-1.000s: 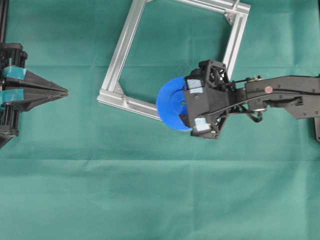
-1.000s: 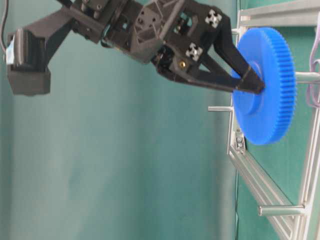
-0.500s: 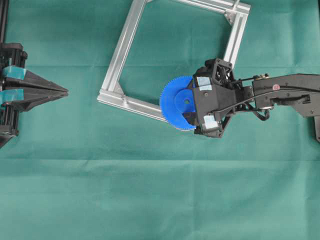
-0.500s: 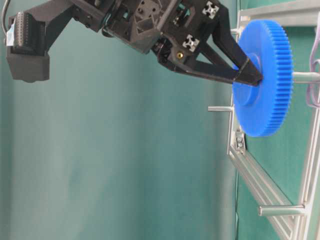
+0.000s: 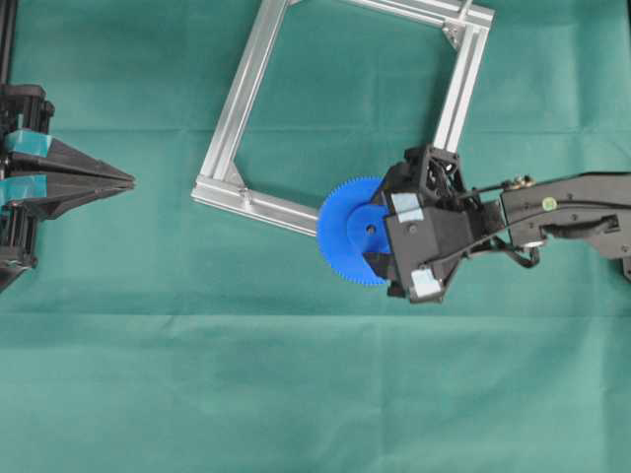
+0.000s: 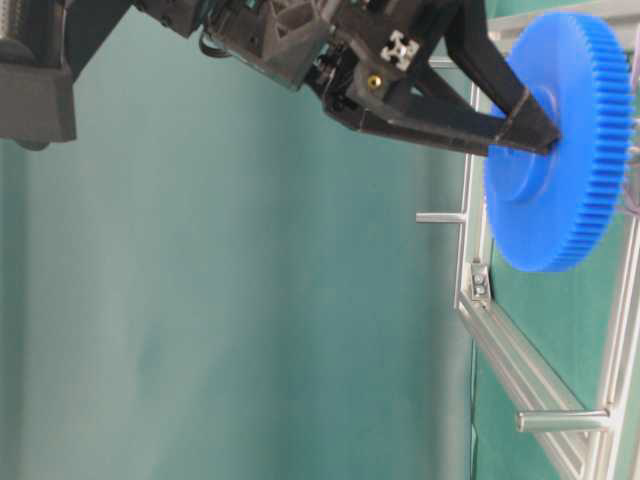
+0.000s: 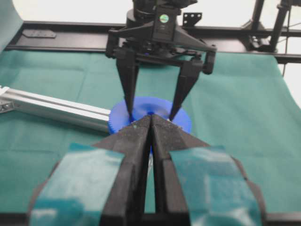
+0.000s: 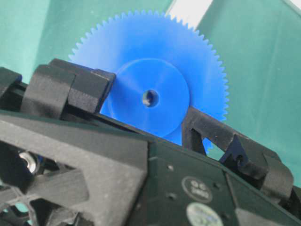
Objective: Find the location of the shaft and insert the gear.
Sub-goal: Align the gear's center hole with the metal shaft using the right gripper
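Two grippers are seen over a bench (image 5: 296,394) covered in green cloth. The right gripper (image 5: 380,246) is closed on the gear (image 5: 353,232), a bright blue toothed wheel, with its two black fingers (image 8: 84,89) set against opposite sides of the raised round hub, as shown in the right wrist view, where the small centre hole is left uncovered between them. In the overhead view the gear is held over the lower right corner of a square aluminium frame (image 5: 237,99) that lies flat on the cloth, so that the corner is covered by the wheel and the gripper. In the table-level view, which is turned on its side, the gear (image 6: 560,140) is seen at a slant with its flat face parallel to the frame (image 6: 520,350), and a fingertip (image 6: 525,130) is pressed to the hub. Whether the wheel touches the frame cannot be told from that view. A thin pale loop of wire (image 6: 632,170) is glimpsed at the right edge just behind the gear; the shaft itself cannot be made out in any view. Short silver posts (image 6: 560,420) are seen standing out from the frame's rails. The left gripper (image 5: 123,180) is parked at the left edge of the overhead view, well apart from the frame, and its fingers (image 7: 136,141) are pressed together with nothing between them, pointed toward the gear (image 7: 150,117) and the right gripper (image 7: 153,115) across the cloth.
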